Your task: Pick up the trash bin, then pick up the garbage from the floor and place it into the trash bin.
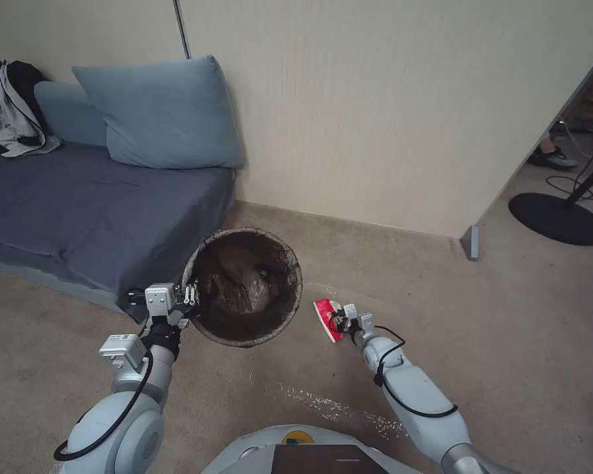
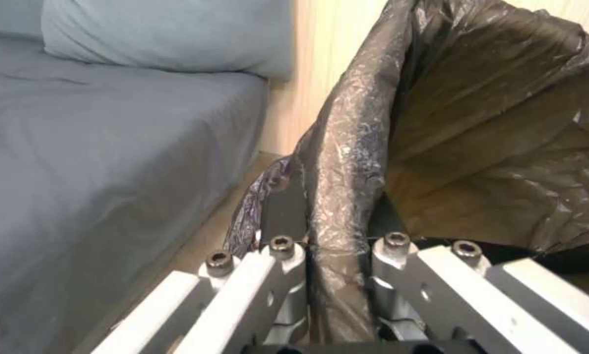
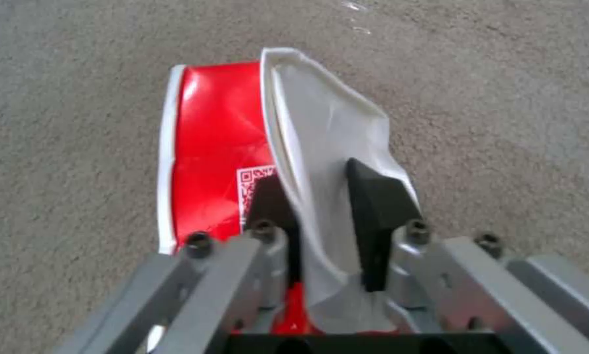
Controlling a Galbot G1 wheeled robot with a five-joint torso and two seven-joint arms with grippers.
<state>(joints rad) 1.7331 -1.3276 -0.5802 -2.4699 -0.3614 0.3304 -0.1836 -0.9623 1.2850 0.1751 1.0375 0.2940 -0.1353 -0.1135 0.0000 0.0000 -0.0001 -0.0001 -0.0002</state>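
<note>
Beige carpet point(image 1: 520, 329) ran up to a pale wall, with a blue-grey couch point(image 1: 79, 217) and its cushion point(image 1: 165, 112) off to the robot's left. Beside the couch, the left gripper point(image 1: 190, 294) had its jaws clamped on the rim of the trash bin point(image 1: 247, 286), pinching the dark bag liner point(image 2: 347, 162) over the edge; whether the bin was off the floor I could not tell. It looked light, but the thin liner seemed slippery, so the rigid rim beneath was the sounder hold. To the bin's right, the right gripper point(image 1: 339, 319) was closing its jaws on a red snack packet point(image 3: 215, 147), by its white inner flap. That packet seemed flimsy and nearly weightless, liable to flop or slide. White flecks point(image 1: 336, 408) dotted the carpet nearer the robot's base.
</note>
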